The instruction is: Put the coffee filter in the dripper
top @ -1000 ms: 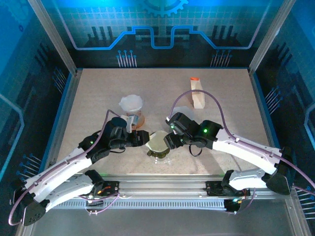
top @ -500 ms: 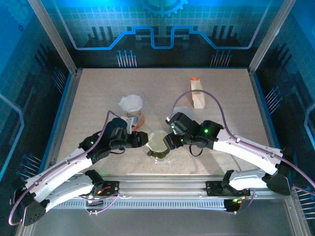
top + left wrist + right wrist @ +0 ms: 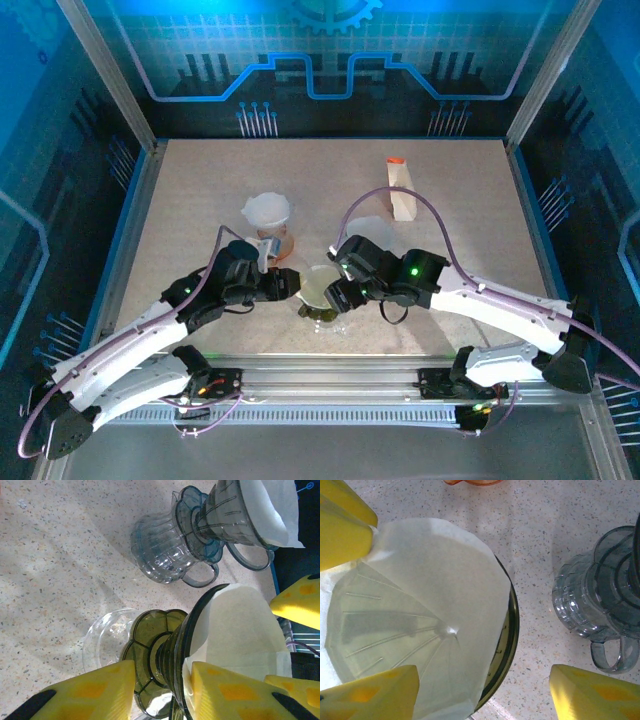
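Note:
The olive-green dripper stands at the front middle of the table on a clear glass base. A white coffee filter lies spread open inside its cone. My left gripper is shut across the dripper's left wall, one finger outside by the flange and the other inside pressing the filter's edge. The right gripper stands open astride the dripper's right rim, one finger over the filter and one over the table. In the top view the left gripper and right gripper flank the filter.
A grey dripper on a grey glass server stands just behind right of the green one, also seen as a grey server. An orange-based dripper with a white filter is behind left. A wooden block with an orange cap stands farther back.
The left jaws have narrowed onto the dripper's wall. The right gripper has shifted a little left over the dripper and opened slightly. The dripper has stayed put.

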### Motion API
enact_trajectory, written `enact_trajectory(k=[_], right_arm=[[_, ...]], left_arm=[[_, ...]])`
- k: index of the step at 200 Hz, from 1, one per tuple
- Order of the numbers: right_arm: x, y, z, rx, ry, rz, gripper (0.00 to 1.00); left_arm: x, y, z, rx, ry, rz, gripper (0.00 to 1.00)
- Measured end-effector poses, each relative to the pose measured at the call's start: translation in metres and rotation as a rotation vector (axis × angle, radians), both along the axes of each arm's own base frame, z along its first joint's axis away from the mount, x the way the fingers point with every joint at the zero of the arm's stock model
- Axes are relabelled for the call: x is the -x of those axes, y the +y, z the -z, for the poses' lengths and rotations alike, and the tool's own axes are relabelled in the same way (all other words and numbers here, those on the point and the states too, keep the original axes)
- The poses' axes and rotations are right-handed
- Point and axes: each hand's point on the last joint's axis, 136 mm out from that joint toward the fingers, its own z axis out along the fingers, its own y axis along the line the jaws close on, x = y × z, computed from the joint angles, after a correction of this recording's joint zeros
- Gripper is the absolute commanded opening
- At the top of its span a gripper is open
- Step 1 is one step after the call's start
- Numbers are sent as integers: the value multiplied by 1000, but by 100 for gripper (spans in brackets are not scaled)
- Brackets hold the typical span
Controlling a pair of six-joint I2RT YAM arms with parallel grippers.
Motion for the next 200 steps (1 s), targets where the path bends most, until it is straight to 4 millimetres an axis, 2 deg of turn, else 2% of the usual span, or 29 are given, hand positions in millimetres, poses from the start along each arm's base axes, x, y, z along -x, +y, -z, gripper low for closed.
enact_trajectory(k=[59,117,130,160,200], right_arm=[[-3,-2,-1,11,-21,11,73],[-18,5,-21,-28,-46,36,74],[-21,11,-17,-17,-34,29,74],[-24,22,6,38,15,5,73],[-28,22,25,87,55,-2,73]], left_arm=[[1,1,3,6,13,-10,39],[1,1,4,8,16,-12,41],[1,1,4,8,16,-12,41],[1,1,4,8,17,-12,41],[1,1,4,8,16,-12,41]])
